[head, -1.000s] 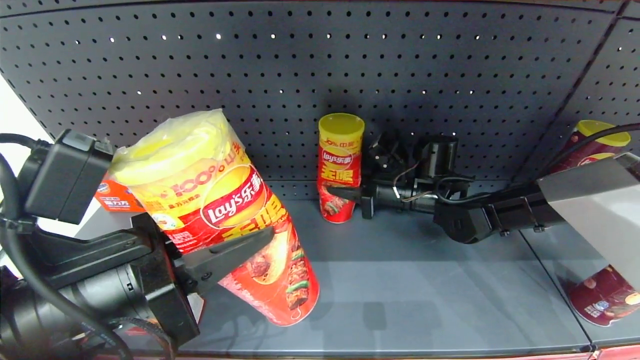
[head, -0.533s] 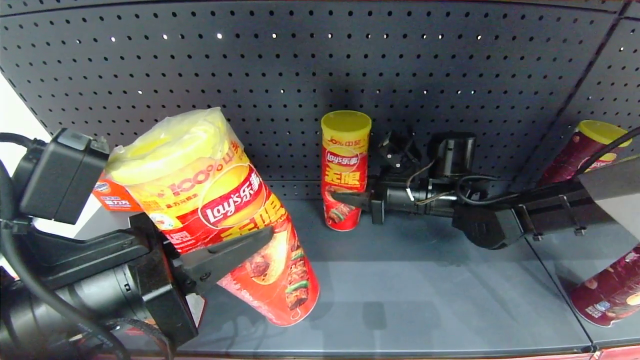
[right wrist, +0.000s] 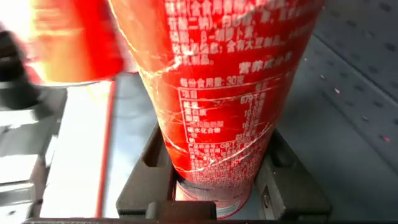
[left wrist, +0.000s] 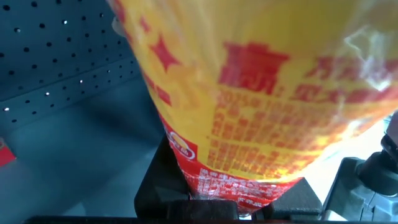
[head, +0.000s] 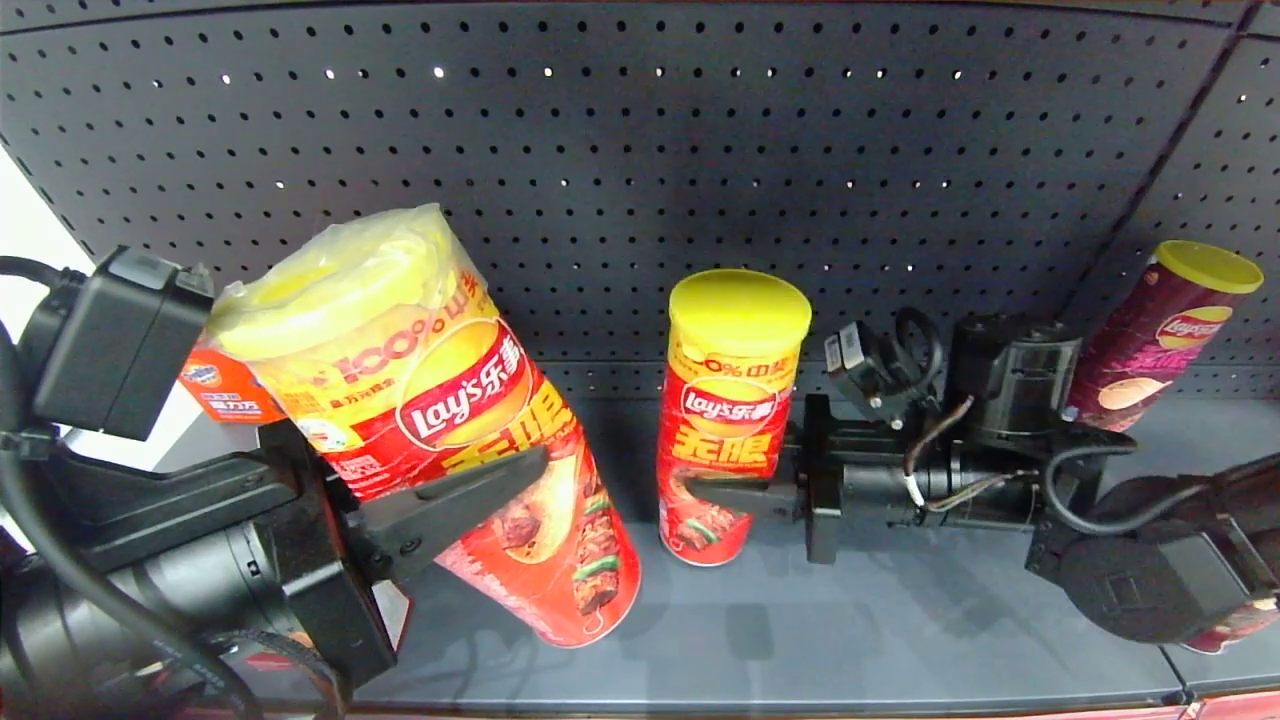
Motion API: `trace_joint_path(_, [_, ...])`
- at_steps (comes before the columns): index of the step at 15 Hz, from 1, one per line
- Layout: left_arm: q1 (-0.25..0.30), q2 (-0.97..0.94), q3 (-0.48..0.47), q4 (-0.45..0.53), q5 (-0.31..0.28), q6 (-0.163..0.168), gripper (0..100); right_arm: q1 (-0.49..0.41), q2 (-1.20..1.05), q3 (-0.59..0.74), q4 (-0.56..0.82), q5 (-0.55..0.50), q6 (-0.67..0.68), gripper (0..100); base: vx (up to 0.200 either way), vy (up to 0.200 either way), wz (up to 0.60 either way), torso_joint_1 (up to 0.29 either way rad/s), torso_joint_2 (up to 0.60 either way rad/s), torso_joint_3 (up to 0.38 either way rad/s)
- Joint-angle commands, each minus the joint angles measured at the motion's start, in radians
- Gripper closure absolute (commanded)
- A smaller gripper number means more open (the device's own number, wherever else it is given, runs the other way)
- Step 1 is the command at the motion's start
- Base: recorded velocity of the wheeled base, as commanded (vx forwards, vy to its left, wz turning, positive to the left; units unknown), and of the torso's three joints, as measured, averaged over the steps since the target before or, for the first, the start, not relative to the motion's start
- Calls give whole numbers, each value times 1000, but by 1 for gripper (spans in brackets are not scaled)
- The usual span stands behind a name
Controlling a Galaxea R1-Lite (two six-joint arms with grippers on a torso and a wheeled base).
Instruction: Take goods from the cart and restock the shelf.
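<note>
My left gripper is shut on a large red and yellow chips can wrapped in clear film, held tilted over the left of the grey shelf. The left wrist view has that can close up between the jaws. My right gripper is shut on a smaller red chips can with a yellow lid, upright at mid-shelf. Whether its base touches the shelf I cannot tell. In the right wrist view the red can sits between the black fingers.
A perforated dark back panel closes the shelf behind. A purple chips can leans at the back right, and another purple can lies partly behind my right arm. An orange box stands at the far left.
My right gripper has drawn the small red can from the back panel toward the front and slightly right. The left arm with the large can has barely moved.
</note>
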Motion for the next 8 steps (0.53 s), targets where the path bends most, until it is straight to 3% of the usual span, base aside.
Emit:
trace_joint_path(1, [1,15,-26,1,1,-1,100,36,-44,114,-62,1,-1,100,0,0,0,0,0,0])
trace_joint_path(8, [1,49,-72,1,1,-1,100,7,-28,271,-178,26,-4,100,0,0,0,0,0,0])
